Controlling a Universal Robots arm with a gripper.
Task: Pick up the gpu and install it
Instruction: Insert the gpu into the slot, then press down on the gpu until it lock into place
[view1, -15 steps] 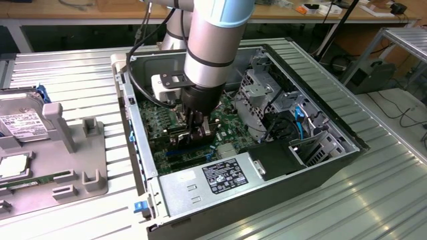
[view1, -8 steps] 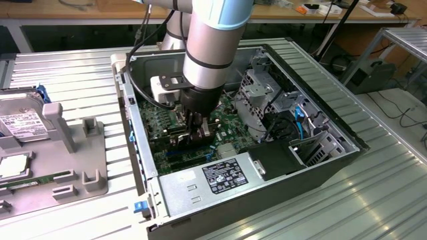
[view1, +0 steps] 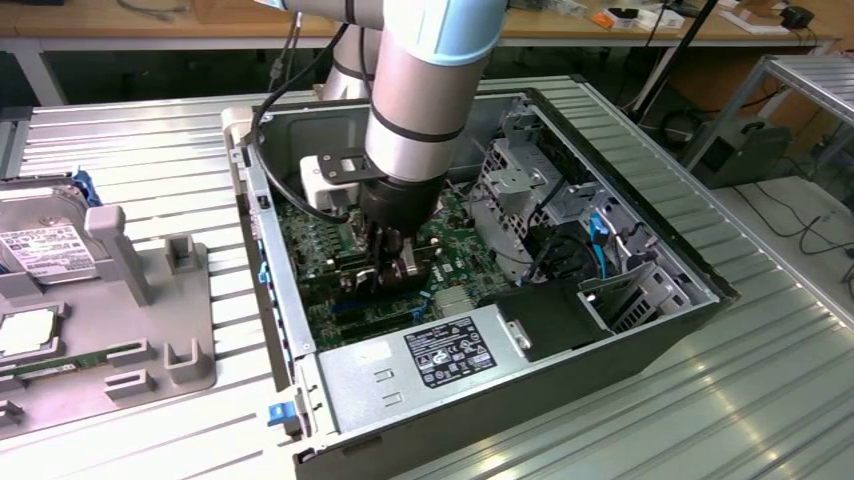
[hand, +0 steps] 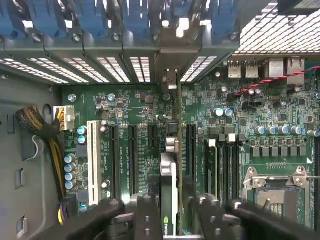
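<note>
In the exterior view, the arm reaches down into the open computer case (view1: 674, 262), its gripper (view1: 390, 265) low over the green motherboard (view1: 461, 235). Beside the case, on the exterior view's left, a grey fixture (view1: 167, 330) carries a hard drive (view1: 40, 245).

In the wrist view, the gripper (hand: 172, 210) is pinched on the gpu (hand: 168, 197), held edge-on between its fingers (hand: 147, 215) directly above the motherboard's (hand: 250, 125) expansion slots (hand: 133, 150), its bracket end toward the rear slot covers (hand: 140, 67).
</note>
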